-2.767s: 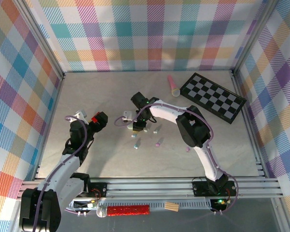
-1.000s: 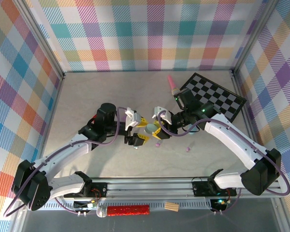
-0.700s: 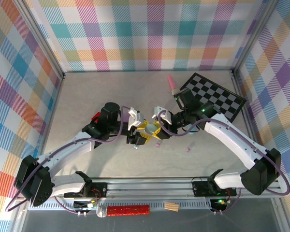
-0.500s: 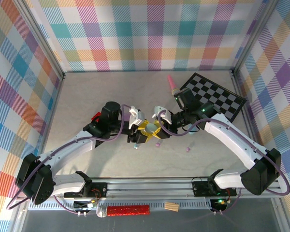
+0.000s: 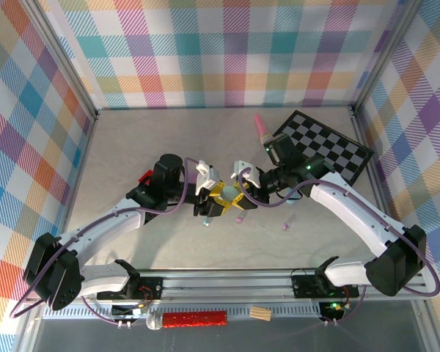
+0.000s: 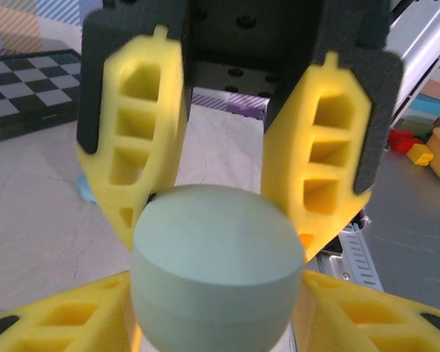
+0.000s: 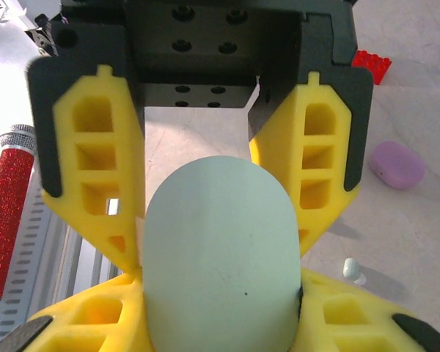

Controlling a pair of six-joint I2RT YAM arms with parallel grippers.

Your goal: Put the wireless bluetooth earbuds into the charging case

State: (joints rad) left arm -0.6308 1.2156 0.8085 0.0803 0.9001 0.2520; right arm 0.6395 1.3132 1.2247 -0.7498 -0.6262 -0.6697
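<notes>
No writing, label, brand or number is legible on anything in view

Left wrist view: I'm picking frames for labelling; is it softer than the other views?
Left wrist view: the pale mint oval plastic case sits so near the lens that its edges look soft, and the black-and-white checkerboard behind is slightly blurred. Right wrist view: sharper, and the small purple oval case reads clearly. Top external view: even light, faint shadows.
</notes>
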